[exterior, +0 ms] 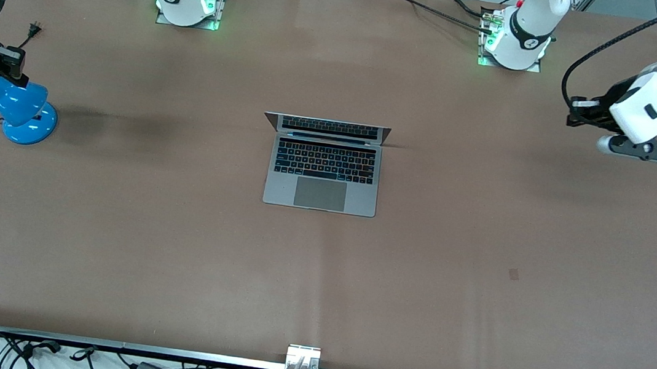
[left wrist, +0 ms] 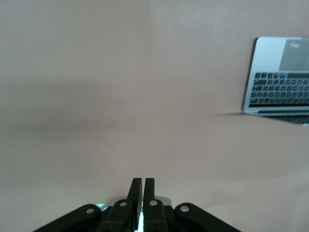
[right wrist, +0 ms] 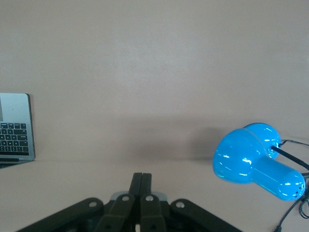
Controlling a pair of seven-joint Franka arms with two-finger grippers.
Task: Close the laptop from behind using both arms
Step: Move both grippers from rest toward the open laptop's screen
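The slim silver-grey metal laptop [exterior: 323, 168] is found open at the middle of the brown table [exterior: 479, 276] (lid raised). The left gripper [left wrist: 143, 193] is held over the table's three o'clock end, fingers pressed together; the right gripper [right wrist: 142, 188], likewise narrowed to nothing, is held at nine o'clock above a glossy blue desk lamp [exterior: 18, 109].

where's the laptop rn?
The laptop sits open mid-table in the front view, between the two arm bases' ends, with the blue lamp toward the right arm's end.
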